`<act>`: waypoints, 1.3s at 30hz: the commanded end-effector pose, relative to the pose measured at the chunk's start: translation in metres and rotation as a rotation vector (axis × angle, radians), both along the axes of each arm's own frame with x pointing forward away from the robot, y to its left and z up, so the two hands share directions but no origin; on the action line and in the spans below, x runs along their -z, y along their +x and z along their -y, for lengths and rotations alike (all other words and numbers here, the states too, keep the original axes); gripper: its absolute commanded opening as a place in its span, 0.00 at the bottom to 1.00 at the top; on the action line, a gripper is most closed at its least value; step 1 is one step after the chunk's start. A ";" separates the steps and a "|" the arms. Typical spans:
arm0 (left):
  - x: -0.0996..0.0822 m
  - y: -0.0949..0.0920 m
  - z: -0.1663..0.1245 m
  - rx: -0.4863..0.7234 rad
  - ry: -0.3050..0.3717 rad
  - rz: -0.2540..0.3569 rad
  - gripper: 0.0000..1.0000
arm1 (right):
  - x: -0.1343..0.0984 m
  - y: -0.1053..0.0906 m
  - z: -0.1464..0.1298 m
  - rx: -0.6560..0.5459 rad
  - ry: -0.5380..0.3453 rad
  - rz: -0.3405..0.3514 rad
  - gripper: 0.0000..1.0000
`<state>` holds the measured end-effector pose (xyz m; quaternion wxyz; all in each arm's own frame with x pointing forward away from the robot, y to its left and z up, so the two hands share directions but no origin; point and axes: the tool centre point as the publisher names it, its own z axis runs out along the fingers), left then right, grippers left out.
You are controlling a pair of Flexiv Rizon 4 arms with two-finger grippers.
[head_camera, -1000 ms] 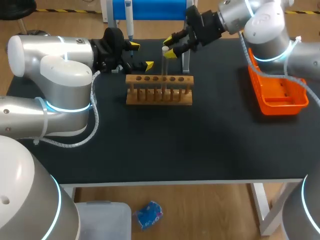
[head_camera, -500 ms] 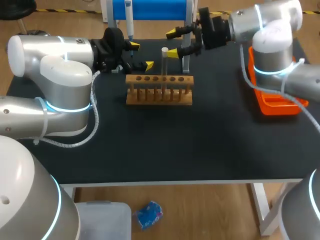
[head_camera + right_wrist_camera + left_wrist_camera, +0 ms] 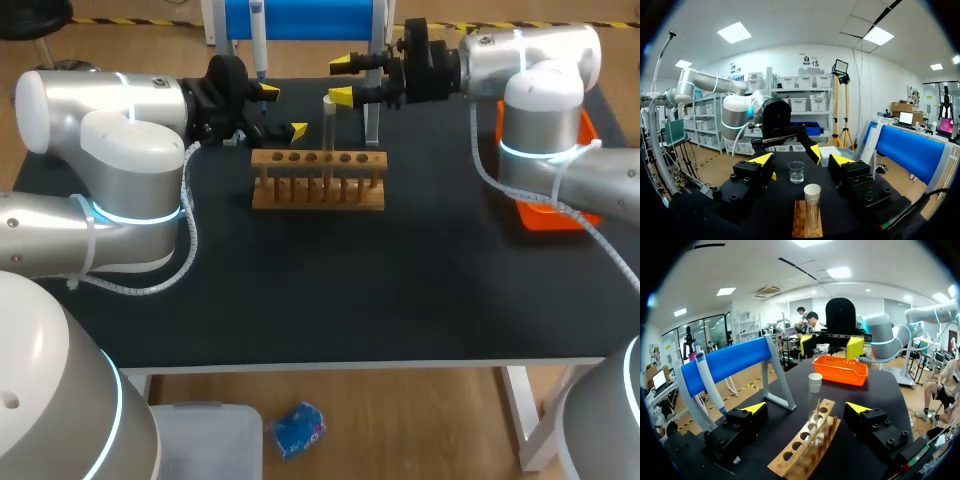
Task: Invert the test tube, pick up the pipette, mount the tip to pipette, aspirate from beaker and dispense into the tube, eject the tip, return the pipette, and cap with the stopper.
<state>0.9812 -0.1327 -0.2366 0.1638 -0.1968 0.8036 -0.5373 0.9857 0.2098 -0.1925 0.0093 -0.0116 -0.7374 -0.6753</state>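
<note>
The test tube [image 3: 328, 140] stood upright in the wooden rack [image 3: 318, 190] toward the back of the tabletop [image 3: 400, 290], its pale top end well above the holes. The right arm's jaws were apart and empty, level with that top end. In the right wrist view the tube [image 3: 812, 202] rose between the two fingers with neither touching it. The left arm's jaws were also apart, holding nothing, near the rack's left end.

The tube looked thin, clear and smooth, so likely light, stiff, slippery and easy to crack. I'd judge a gentle hold on the upper shaft, above the rack, safest for lifting and turning it.

The pipette [image 3: 257, 40] hung on the blue stand [image 3: 300, 18] behind. The beaker [image 3: 796, 171] showed only from the right wrist. The orange basket [image 3: 545, 218] was partly hidden by the right arm [image 3: 540, 90] in the head view but plain from the left wrist — neither stopper nor tip could be made out.
</note>
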 end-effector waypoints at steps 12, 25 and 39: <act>0.001 0.000 0.000 -0.001 -0.002 0.003 1.00 | 0.006 0.004 -0.009 0.005 0.018 0.013 0.00; 0.001 0.000 0.000 -0.001 -0.002 0.003 1.00 | 0.013 0.008 -0.011 0.018 0.045 -0.017 0.00; 0.001 0.000 0.000 -0.001 -0.002 0.003 1.00 | 0.024 0.012 -0.012 0.025 0.045 -0.046 0.00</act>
